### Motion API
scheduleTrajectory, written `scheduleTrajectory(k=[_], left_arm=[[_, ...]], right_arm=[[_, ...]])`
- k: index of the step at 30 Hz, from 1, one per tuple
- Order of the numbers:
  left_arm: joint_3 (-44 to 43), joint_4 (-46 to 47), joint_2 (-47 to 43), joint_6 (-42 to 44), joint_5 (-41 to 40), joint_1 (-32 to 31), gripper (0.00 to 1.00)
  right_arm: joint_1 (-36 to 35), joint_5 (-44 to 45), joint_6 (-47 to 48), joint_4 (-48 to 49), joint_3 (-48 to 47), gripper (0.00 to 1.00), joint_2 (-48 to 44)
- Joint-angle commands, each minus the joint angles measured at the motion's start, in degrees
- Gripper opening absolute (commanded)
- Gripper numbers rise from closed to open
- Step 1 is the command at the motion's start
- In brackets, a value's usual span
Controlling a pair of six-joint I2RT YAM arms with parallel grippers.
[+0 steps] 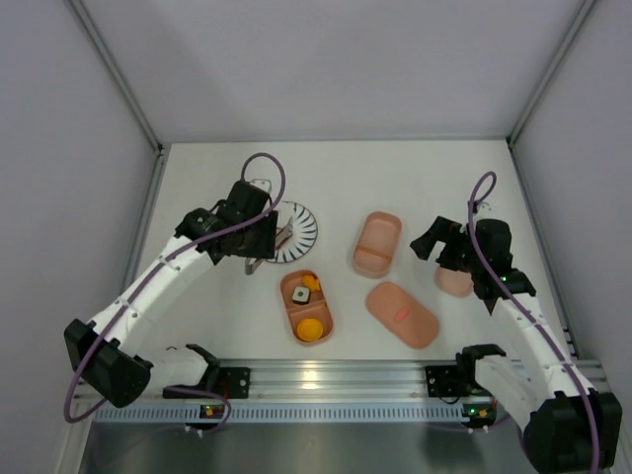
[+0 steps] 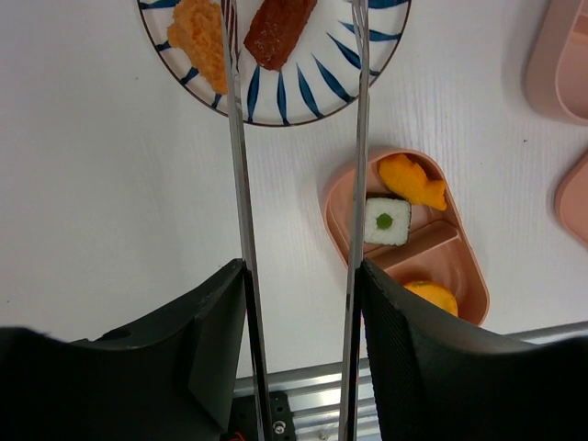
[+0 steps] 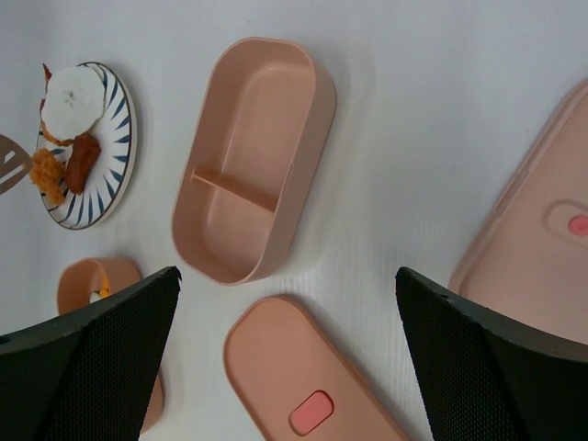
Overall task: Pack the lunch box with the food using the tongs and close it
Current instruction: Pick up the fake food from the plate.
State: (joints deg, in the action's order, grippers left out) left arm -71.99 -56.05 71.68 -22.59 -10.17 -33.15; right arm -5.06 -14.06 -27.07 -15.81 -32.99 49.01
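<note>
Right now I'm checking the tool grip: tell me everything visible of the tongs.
The tongs are slim, shiny silvery metal: two long thin arms, standing apart, gripped between the black fingers of the left claw. They reach over the blue-striped plate, flanking a brown food piece; the wrist view cuts off their tips.

Round white plate with dark blue radial stripes point(image 1: 302, 229): left of centre on white matte tabletop point(image 1: 415, 173). Ribbed silver aluminium rail point(image 1: 336, 380): along near table edge. Plain grey panel walls point(image 1: 326, 59): left, far, right.
</note>
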Motion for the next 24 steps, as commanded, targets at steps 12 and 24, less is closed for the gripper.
scheduleTrajectory(k=[12,24], left_arm=[[1.1,9.3,5.5,-0.3,1.8,2.5,0.55],[3.6,11.0,7.0,-0.9,2.9,2.6,0.55]], right_arm=[[0.9,-1.4,-0.4,4.6,-0.5,0.99,0.9],[0.9,-1.2,-0.2,4.4,0.1,1.00,1.0]])
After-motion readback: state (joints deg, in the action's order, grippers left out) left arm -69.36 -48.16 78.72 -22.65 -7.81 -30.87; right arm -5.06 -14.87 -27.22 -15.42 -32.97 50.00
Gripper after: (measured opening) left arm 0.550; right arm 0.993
